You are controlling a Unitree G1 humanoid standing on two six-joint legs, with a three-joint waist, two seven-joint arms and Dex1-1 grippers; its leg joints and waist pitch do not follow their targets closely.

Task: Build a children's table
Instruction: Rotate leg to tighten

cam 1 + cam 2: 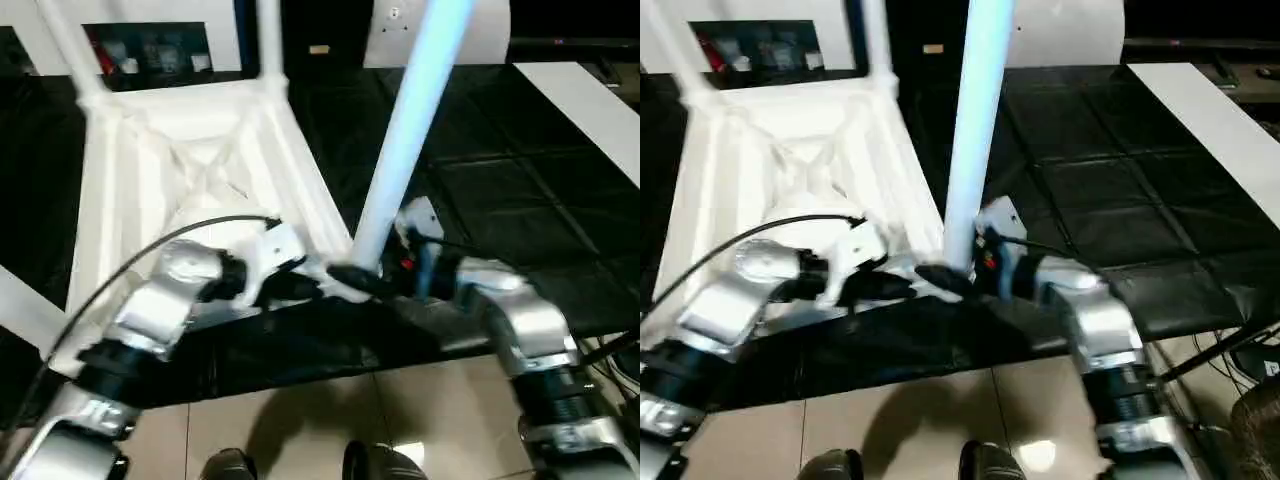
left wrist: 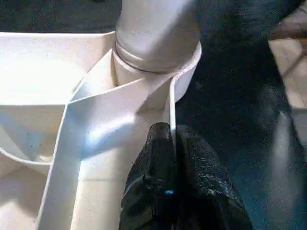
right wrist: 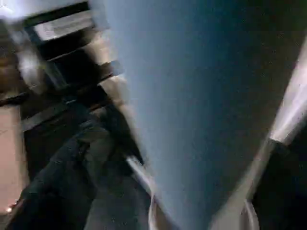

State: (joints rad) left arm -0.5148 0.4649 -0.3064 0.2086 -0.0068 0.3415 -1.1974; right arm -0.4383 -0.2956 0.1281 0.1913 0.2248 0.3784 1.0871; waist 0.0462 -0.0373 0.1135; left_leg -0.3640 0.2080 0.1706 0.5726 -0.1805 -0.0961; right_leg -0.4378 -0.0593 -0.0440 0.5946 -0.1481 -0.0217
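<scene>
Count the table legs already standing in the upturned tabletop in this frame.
3. One leg rises from the near right corner socket by the right gripper; two more stand at the far corners, far left leg and far right leg. The near left corner is hidden behind the left arm.

Leg (image 1: 405, 140) upright in tabletop's (image 1: 150, 180) near-right corner socket

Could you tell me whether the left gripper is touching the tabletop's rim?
Touching: in the left wrist view, the left gripper has its black fingers closed on the tabletop's thin rim wall beside the leg.
</scene>
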